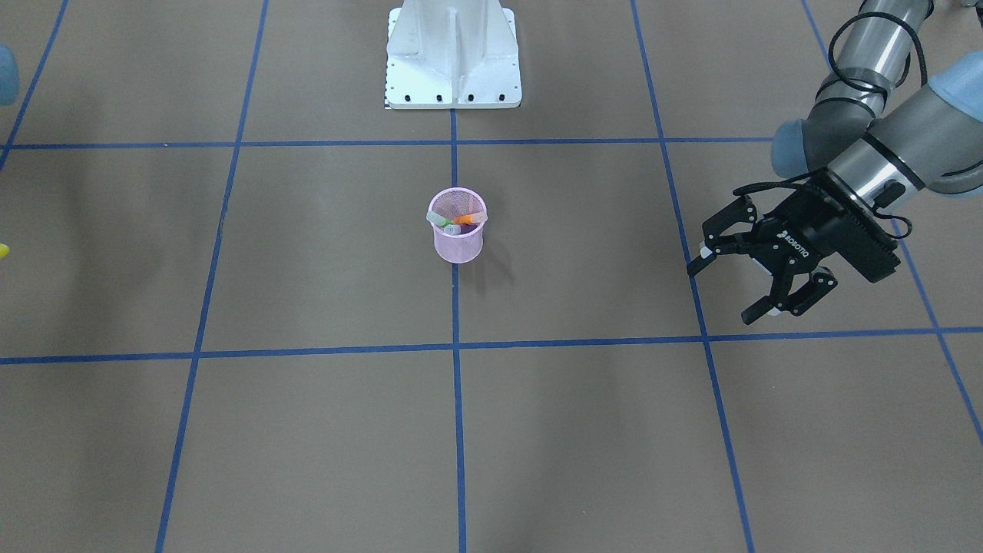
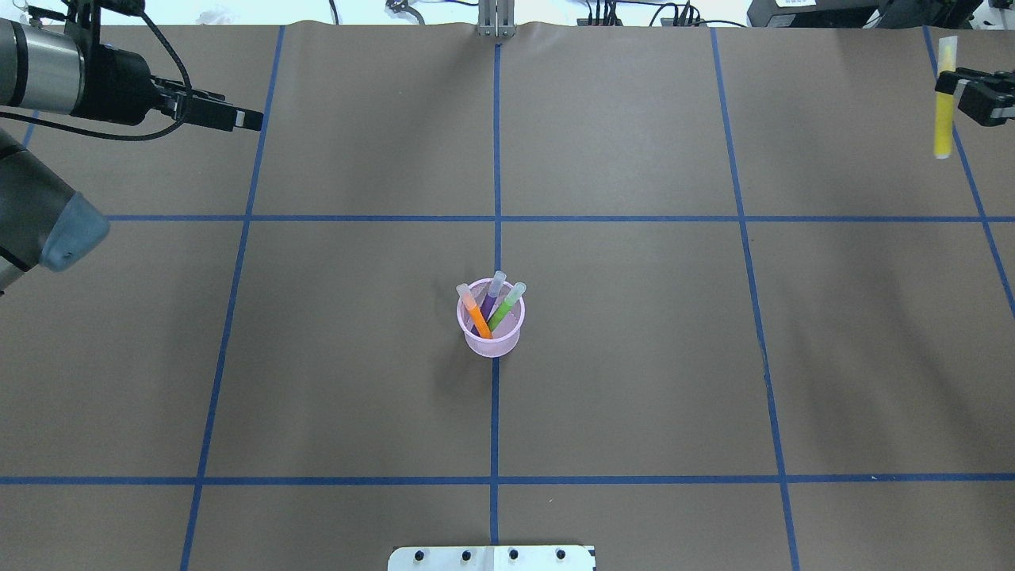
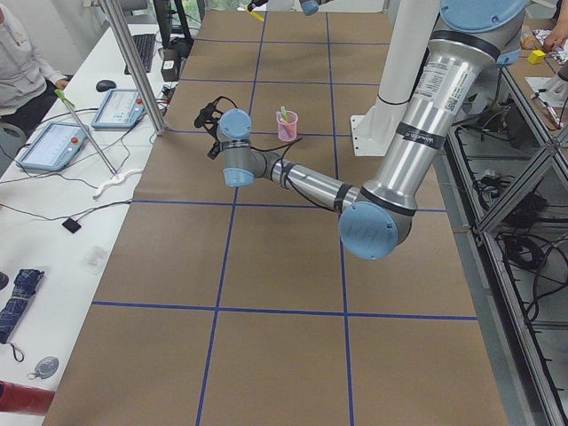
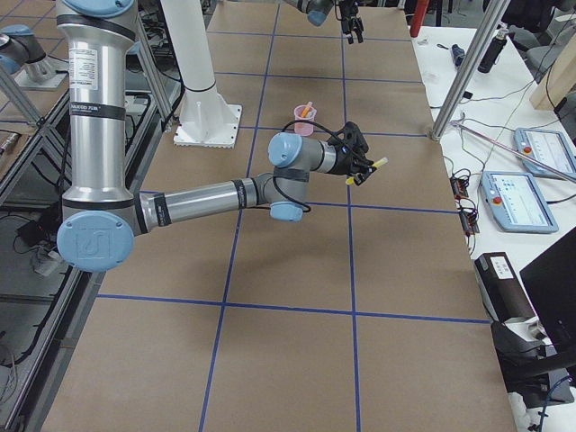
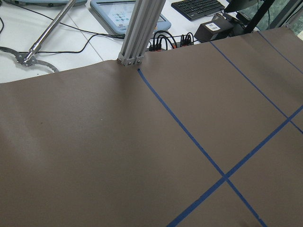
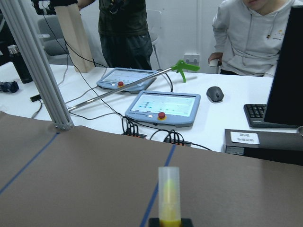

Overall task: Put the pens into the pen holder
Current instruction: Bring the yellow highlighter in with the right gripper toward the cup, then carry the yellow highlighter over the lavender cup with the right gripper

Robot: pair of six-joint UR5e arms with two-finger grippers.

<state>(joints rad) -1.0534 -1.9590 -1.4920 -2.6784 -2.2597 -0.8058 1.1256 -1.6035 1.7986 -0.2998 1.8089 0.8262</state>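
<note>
Pen holder (image 2: 492,339) at worktop centre; orange pen (image 2: 478,321), purple pen (image 2: 489,305), green pen (image 2: 501,316) lean inside. Right jaws, 2 o'clock, grip yellow pen (image 2: 943,131) near middle, cap outward, likely for insertion. Left jaws wide, empty, 10 o'clock, out of way.

Spotted the pen holder (image 3: 287,130) upright on the brown table (image 3: 275,266), pale-capped pens (image 3: 283,114) poking out. Caught the left arm (image 3: 311,182) stretched low, wrist near the holder on the camera's side. Noted a white pedestal base (image 3: 371,135) just beside the holder. Far beyond the holder, picked out the right arm (image 3: 308,7) with a yellow pen (image 3: 256,15) at its end. Glimpsed a seated person (image 3: 18,62) well apart from the holder.
</note>
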